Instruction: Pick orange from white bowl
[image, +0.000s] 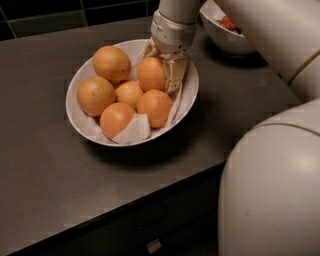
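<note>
The white bowl (85, 127) stands on the dark counter, lined with crumpled white paper and holding several oranges. The orange (151, 74), deep reddish-orange, lies at the bowl's back right. My gripper (163, 66) reaches down from above into that side of the bowl. Its fingers (176, 74) sit on either side of the orange and touch it, but it is still closing on the orange, which still rests in the bowl. Paler oranges lie to the left (111, 63) and in front (155, 107).
A smaller white bowl (225, 40) with red berries stands at the back right, partly behind my arm. My arm's large white body (272, 190) fills the lower right. The counter's front edge (125, 210) runs across the bottom, with a dark tiled wall behind.
</note>
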